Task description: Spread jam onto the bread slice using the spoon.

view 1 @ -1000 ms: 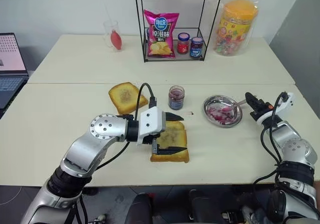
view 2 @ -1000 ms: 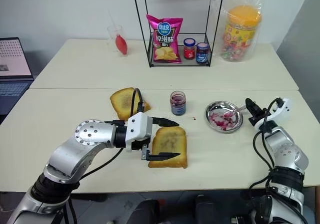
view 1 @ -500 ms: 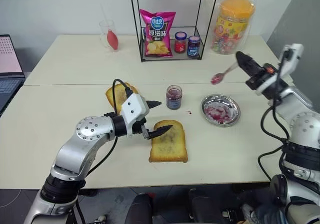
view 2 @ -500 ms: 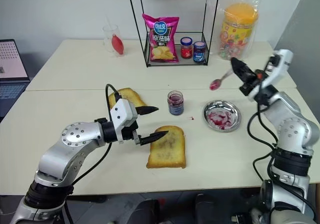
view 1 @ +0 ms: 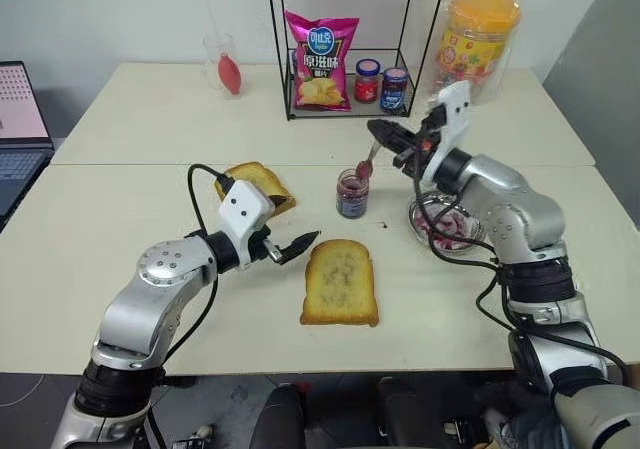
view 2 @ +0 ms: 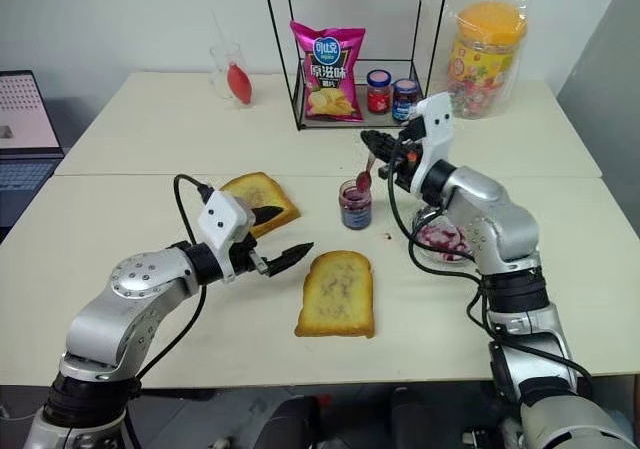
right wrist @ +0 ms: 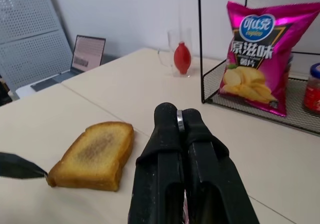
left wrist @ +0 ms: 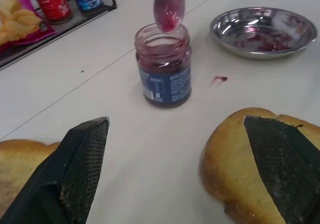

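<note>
Now | right gripper [view 1: 383,132] clamps spoon [left wrist: 169,7] over jar [left wrist: 163,72] | left gripper [view 1: 290,245] wide

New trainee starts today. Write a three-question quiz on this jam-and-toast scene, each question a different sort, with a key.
1. True or false: the right tool holds the spoon with its bowl just above the open jam jar.
2. Multiple choice: where does the metal dish sit? A) on the wire rack B) on the table to the right of the jam jar C) on the bread slice
3. Fill in: the left tool is ____, its fingers apart beside the bread slice.

Key: 1 true; 2 B; 3 open
</note>
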Controlling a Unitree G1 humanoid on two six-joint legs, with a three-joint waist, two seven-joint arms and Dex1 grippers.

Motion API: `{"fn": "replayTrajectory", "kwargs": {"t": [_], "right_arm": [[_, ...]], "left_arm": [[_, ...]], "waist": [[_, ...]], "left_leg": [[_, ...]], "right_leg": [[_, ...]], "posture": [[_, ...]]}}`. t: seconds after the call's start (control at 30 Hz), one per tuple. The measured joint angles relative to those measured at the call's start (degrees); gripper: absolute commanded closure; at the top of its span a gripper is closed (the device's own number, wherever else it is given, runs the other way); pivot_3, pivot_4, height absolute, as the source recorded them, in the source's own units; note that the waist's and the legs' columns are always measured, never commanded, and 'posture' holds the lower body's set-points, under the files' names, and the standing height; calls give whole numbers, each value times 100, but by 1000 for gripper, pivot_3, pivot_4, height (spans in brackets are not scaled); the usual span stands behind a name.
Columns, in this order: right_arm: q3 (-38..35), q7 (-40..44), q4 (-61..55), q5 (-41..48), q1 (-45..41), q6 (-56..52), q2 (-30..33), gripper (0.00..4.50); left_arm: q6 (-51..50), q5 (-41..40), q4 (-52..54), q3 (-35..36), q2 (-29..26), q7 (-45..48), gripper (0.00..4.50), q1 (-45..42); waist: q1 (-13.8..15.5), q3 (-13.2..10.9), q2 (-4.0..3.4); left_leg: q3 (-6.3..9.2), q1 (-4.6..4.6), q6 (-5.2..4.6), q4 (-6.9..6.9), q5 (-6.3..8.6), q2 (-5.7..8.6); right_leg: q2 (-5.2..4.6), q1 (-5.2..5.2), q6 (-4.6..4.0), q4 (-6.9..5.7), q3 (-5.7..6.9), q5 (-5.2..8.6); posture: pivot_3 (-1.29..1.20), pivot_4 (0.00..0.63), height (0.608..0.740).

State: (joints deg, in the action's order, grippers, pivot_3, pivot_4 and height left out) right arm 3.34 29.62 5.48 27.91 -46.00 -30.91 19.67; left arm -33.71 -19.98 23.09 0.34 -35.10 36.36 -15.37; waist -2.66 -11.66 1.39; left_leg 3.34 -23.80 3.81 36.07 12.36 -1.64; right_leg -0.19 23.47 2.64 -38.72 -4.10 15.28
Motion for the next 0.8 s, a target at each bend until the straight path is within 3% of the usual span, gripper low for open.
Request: {"fn": "replayTrajectory", "kwargs": {"t": [0.5, 0.8], "right_arm": [[277, 303, 1198, -1072, -116, 889, -578, 4474], [257, 247, 1466, -1297, -175, 886, -885, 4474]], "left_arm": [[-78, 40, 113, 9, -41, -84, 0, 108], [-62, 121, 103, 8, -50, -74, 0, 110]], "waist": [[-26, 0, 0], [-30, 0, 0]], "left_leg": [[1, 5, 1, 4, -3, -1], [2, 6, 2, 5, -3, -1]], "right_leg": [[3, 4, -3, -21, 0, 0], [3, 4, -3, -24, 1, 0]], "posture": [[0, 150, 740], [0, 150, 740]]}}
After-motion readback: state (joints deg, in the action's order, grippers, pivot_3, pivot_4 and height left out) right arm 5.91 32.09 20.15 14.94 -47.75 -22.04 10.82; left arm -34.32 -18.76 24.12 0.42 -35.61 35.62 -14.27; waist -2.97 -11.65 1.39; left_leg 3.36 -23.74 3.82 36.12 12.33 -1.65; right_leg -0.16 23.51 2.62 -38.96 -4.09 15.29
